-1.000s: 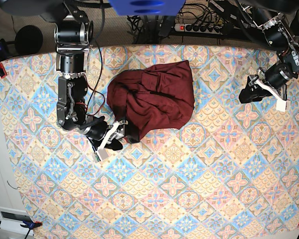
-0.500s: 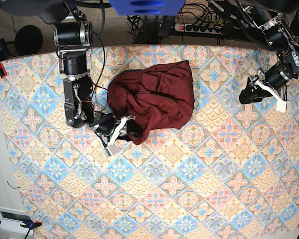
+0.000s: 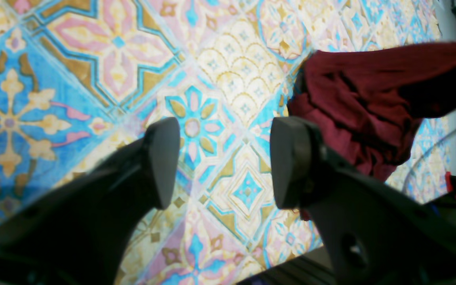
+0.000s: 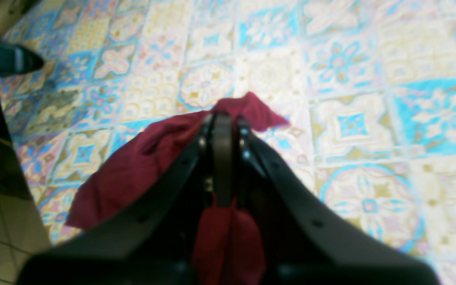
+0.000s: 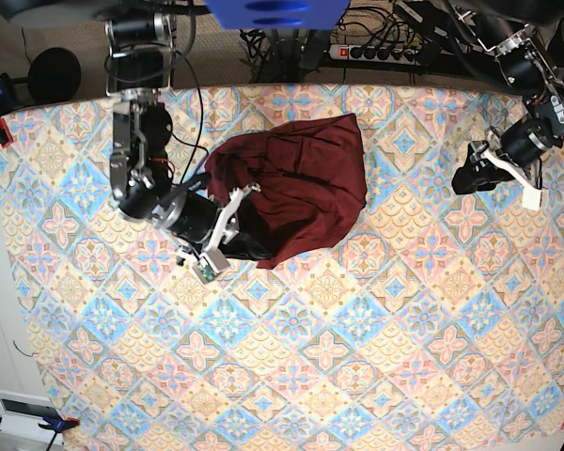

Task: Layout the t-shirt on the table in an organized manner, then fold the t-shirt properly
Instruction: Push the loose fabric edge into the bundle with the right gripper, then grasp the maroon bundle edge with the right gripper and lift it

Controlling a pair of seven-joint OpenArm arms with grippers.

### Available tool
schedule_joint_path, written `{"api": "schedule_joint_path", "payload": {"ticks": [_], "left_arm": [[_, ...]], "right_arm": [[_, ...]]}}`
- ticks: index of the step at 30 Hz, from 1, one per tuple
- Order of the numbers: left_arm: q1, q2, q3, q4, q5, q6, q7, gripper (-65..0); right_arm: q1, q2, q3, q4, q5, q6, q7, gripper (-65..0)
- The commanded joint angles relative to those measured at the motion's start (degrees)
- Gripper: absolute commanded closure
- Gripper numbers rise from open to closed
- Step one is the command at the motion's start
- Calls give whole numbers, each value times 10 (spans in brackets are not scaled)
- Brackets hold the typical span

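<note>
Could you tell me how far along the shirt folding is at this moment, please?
Nothing looks finished: the shirt lies bunched on the table. In hand: the right gripper is shut on a fold of it. The left gripper is open and empty. Spreading flat and folding remain.

The base view looks straight down on the pastel diamond-tiled cloth counter (image 5: pixel 376 357); both wrist views skim it closely, sharing the crumpled maroon-red fabric t-shirt (image 3: pixel 370 99).

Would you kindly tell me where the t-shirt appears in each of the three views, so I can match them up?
Base: the t-shirt lies bunched at upper centre.
Left wrist: at upper right, beyond the open left gripper.
Right wrist: at centre, pinched in the shut right gripper.
Shared landmark: the table with its diamond-tile cloth.
</note>
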Motion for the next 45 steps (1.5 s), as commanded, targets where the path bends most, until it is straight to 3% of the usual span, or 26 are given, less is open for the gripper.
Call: {"api": "schedule_joint_path", "payload": {"ticks": [1, 9, 15, 19, 23, 26, 30, 33, 39, 45], "left_arm": [[-4, -10, -2, 8, -13, -2, -8, -354], [-4, -10, -1, 8, -13, -2, -8, -354], [-3, -10, -1, 8, -13, -2, -8, -354], [-5, -8, -1, 8, -13, -2, -8, -354], [-6, -8, -1, 8, -13, -2, -8, -354], [-6, -8, -1, 8, -13, -2, -8, -354], [-6, -7, -1, 8, -12, -2, -8, -354], [-6, -7, -1, 8, -12, -2, -8, -354], [-7, -7, 0, 8, -12, -2, -8, -354], [-25, -7, 0, 9, -12, -2, -8, -354]], "right_arm": [[-4, 0, -13, 28, 14, 6, 13, -3], [-71, 2, -97, 82, 10, 6, 13, -5], [-69, 54, -168, 87, 7, 6, 12, -7], [-27, 83, -249, 87, 7, 6, -3, -7], [12, 84, -280, 88, 7, 6, -51, -7], [60, 84, -339, 88, 7, 6, -82, -7], [105, 84, -424, 86, -12, 6, -88, -8], [115, 84, -472, 86, -53, 6, -87, -49], [114, 88, -467, 86, -77, 6, -87, -194], [111, 114, -409, 90, -78, 6, -78, -209]]}}
